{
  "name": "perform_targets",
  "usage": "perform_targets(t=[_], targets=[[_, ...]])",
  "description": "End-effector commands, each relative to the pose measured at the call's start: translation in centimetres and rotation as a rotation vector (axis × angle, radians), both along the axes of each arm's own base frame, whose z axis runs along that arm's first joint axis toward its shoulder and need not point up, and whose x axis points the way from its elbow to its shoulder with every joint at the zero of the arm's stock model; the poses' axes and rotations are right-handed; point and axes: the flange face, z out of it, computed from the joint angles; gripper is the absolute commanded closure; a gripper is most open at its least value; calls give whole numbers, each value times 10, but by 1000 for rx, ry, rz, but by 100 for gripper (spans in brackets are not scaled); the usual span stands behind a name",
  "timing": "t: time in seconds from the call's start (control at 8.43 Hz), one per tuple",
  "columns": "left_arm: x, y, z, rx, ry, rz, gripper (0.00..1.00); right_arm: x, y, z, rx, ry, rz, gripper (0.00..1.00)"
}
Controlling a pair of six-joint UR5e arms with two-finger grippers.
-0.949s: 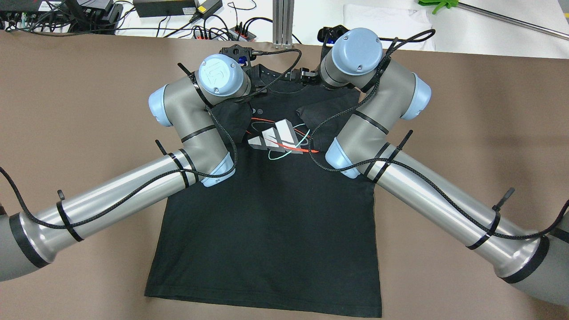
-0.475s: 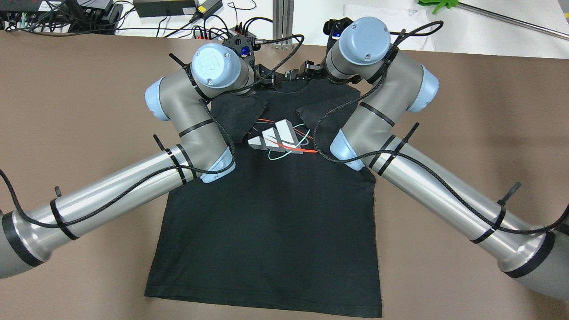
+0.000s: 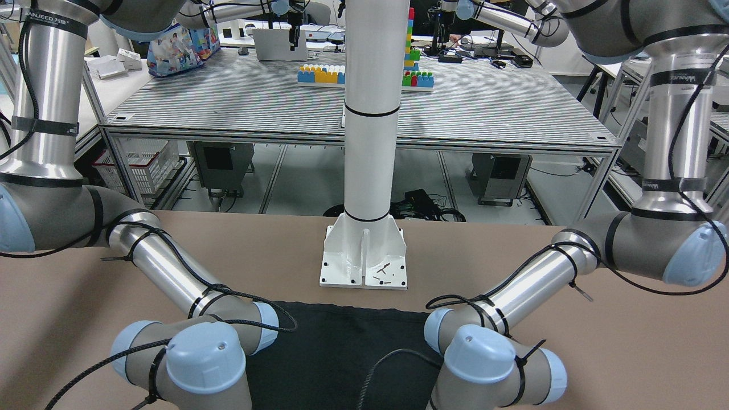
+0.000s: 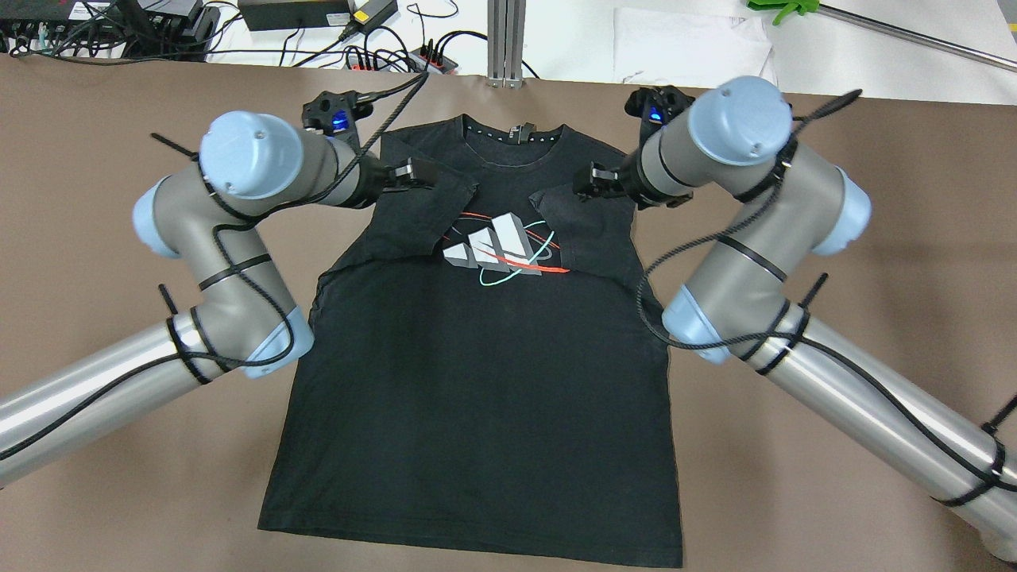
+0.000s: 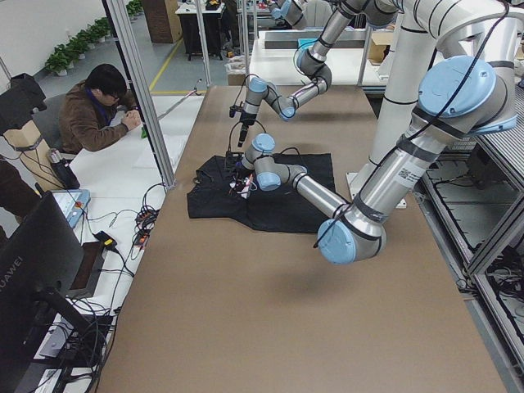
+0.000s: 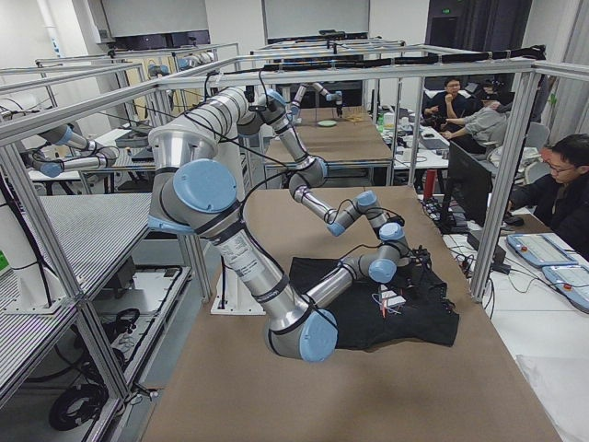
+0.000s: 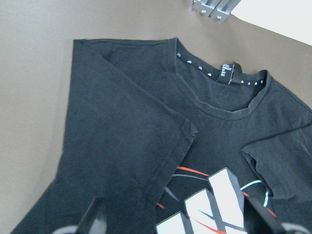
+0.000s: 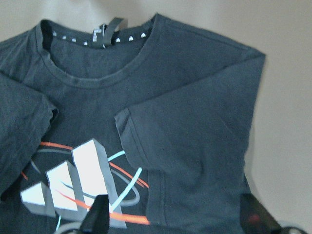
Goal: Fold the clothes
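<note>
both grippers have swung outward from the collar since the earlier overhead frame, while the clothes lie as they did. in the overhead view the left gripper (image 4: 415,173) hangs over the folded-in sleeve at upper left (image 4: 421,218), and the right gripper (image 4: 594,179) hangs over the folded-in sleeve at upper right (image 4: 592,230). the clothes (image 4: 485,413) lie flat and print up on the brown table (image 4: 834,222), with the collar (image 4: 512,147) at the top of the frame. a slack cable (image 4: 640,306) on the right arm loops over the garment's right edge, and it may drag that edge if the arm sweeps low. in the front-facing view the hem lies just below the white pillar base (image 3: 364,265), and both grippers are out of frame. the two side views show the garment mid-table, but the grippers are too small to judge. in the left wrist view the blurred fingertips (image 7: 95,222) stand wide apart at the bottom edge, released, with nothing between them. the sleeve and shoulder spread above them, and contact cannot be told. in the right wrist view the fingertips (image 8: 97,219) are likewise spread and empty, with the other sleeve's hem in the frame's middle. the sleeves are only loosely laid in, so a pinch that catches one layer could flip a sleeve back out. an uneven grab between the two sides would likely skew the fold.
</note>
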Motion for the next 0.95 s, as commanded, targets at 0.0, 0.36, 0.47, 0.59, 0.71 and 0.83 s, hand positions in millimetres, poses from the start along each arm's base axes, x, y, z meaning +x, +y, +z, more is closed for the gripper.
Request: perform_targets(t=[0.0, 0.36, 0.47, 0.59, 0.71, 0.83], targets=[[-62, 62, 59, -77, 41, -30, 0, 34, 94, 39, -69, -81, -61, 6], [-87, 120, 73, -128, 86, 7, 0, 38, 173, 55, -167, -175, -65, 6], [-85, 128, 82, -141, 69, 15, 0, 38, 177, 68, -194, -168, -59, 6], [-84, 158, 94, -139, 64, 48, 0, 56, 191, 97, -204, -158, -54, 6], [-88, 182, 108, -139, 44, 49, 0, 70, 214, 129, -192, -180, -69, 6], [-94, 206, 128, -134, 39, 64, 0, 67, 243, 154, -196, -214, -99, 6]])
